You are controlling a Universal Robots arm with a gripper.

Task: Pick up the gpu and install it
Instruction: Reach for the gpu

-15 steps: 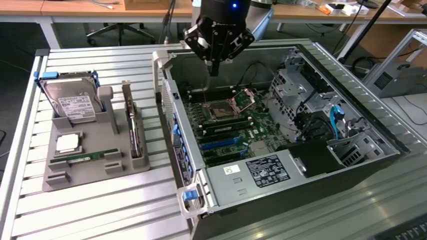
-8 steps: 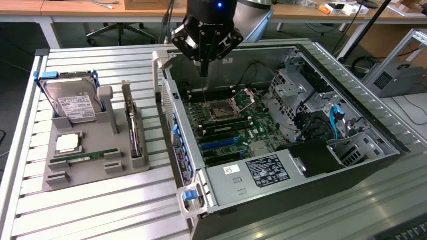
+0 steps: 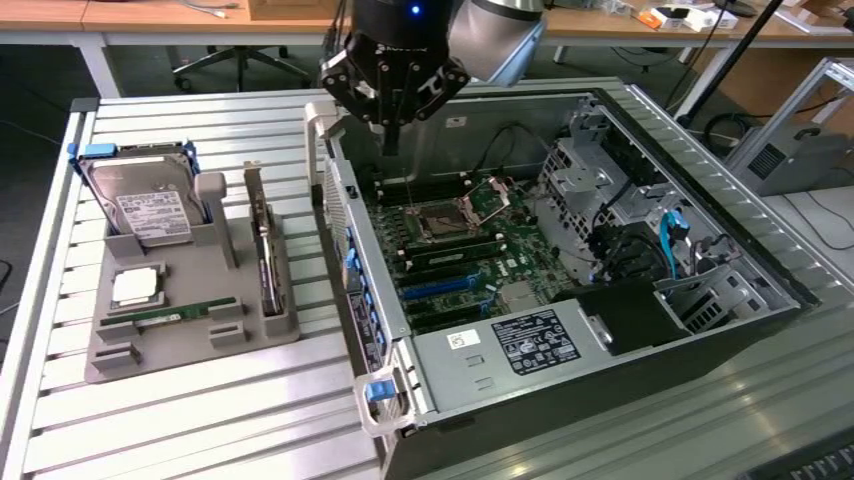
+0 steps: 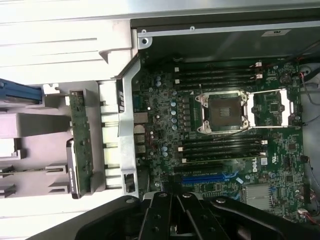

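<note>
The gpu (image 3: 268,255) is a thin dark card standing on edge in a slot of the grey holder tray (image 3: 187,345), at the exterior view's left of the open computer case (image 3: 534,345). The wrist view shows the gpu (image 4: 78,142) edge-on, its green board side visible. My gripper (image 3: 390,143) hangs above the case's far left corner, over the motherboard (image 3: 447,250), well apart from the card. Its fingers are shut with nothing between them. In the wrist view the gripper (image 4: 170,207) is a black mass beside the blue expansion slot (image 4: 207,177).
The tray also holds a silver hard drive (image 3: 150,208) in a blue bracket, a processor chip (image 3: 138,287) and a green memory stick (image 3: 171,317). The case's metal wall (image 3: 350,260) stands between tray and motherboard. Drive cages and cables (image 3: 641,240) fill the case's right side.
</note>
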